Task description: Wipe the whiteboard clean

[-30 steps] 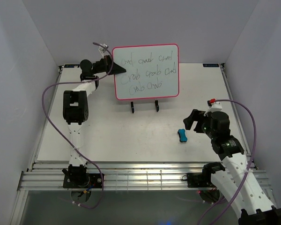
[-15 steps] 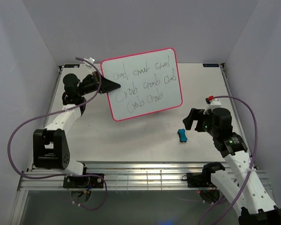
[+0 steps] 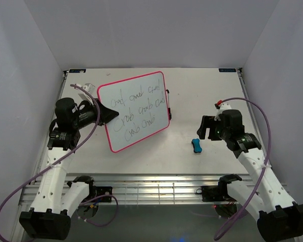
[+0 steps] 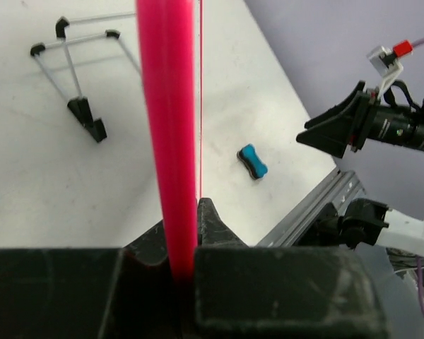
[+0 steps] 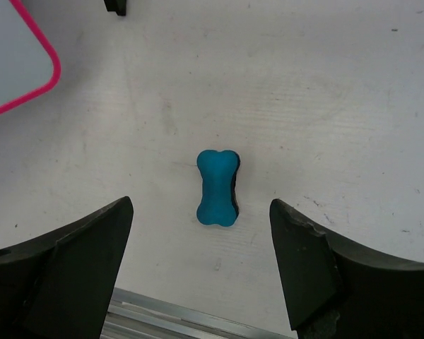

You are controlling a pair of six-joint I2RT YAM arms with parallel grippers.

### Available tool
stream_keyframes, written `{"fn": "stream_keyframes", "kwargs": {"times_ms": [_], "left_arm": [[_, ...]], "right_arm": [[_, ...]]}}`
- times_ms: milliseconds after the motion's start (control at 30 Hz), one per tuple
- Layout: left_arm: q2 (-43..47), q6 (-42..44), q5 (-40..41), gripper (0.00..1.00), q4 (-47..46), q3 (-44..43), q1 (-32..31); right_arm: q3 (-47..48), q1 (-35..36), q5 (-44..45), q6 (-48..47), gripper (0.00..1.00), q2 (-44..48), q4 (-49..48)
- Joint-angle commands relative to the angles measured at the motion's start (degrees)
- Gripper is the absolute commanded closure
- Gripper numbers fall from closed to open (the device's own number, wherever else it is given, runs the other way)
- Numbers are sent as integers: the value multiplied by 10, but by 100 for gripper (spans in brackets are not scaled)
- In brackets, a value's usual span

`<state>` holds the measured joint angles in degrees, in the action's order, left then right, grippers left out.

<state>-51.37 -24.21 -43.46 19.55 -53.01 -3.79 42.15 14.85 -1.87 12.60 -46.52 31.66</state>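
left gripper (image 3: 107,115) pinching edge of tilted whiteboard (image 3: 134,111), right gripper (image 5: 201,219) spread, hovering above blue eraser (image 5: 218,187)

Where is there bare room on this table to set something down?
Free: far right corner beyond the thin black wire stand; the near strip between the pink-framed whiteboard and blue bone-shaped eraser. Crowded: around it, under the right gripper.

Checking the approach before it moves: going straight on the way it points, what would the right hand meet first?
Most likely the blue eraser, which lies on the table centred between the right hand's open fingers; how far off is unclear.
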Motion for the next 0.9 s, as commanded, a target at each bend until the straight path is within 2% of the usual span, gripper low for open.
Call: {"fn": "stream_keyframes", "kwargs": {"times_ms": [0, 300, 633, 867], "left_arm": [[27, 47, 14, 100, 84, 4, -24], [81, 48, -14, 100, 92, 92, -64], [70, 50, 4, 100, 80, 96, -78], [74, 50, 3, 100, 79, 99, -82]], "right_arm": [[14, -1, -24, -19, 17, -55, 6], [-11, 42, 15, -2, 29, -172, -4], [-16, 71, 52, -2, 39, -253, -23], [-13, 83, 64, -6, 41, -289, -44]]}}
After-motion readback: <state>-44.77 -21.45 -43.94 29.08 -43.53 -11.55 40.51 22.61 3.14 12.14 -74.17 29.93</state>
